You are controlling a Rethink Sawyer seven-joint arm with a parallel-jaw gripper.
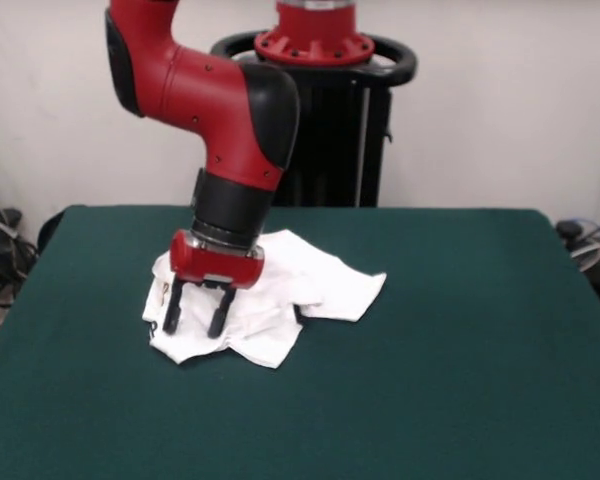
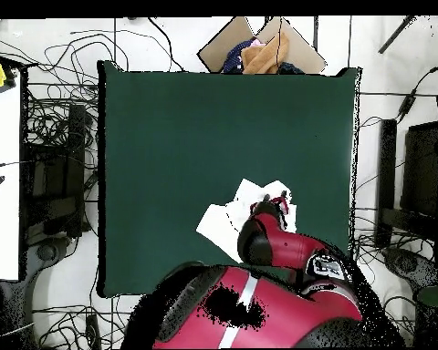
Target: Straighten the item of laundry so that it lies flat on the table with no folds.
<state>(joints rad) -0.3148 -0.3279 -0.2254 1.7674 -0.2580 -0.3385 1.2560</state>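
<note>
Beneath the pincer [image 1: 193, 322] spreads one table [image 1: 460, 340], its dark green top reaching far out on every side of the tool; from overhead the same green rectangle [image 2: 186, 137] stretches well away from the pincer [image 2: 279, 198] toward the upper edge.

One red and black arm [image 1: 215, 100] comes next in bulk. It leaves the black pedestal [image 1: 325, 120] behind the table, bends at a thick elbow, and drops through a black wrist into a red collar directly above the pincer, tilted slightly off vertical. Overhead, the arm [image 2: 286, 246] covers the table's lower edge and part of the cloth.

One item of laundry [image 1: 280, 290], a white shirt, lies crumpled right under and around the pincer. Most of it bunches in folds below the tool, while one flap runs off to the picture's right in the front view, ending in a point. A small dark mark of print shows at the cloth's edge beside the fingers [image 1: 170, 315]. Overhead, the shirt [image 2: 224, 219] peeks out from both sides of the wrist.

One pincer, with two black fingers, stands with them apart, tips down at the cloth's surface; whether they touch it cannot be told.
</note>
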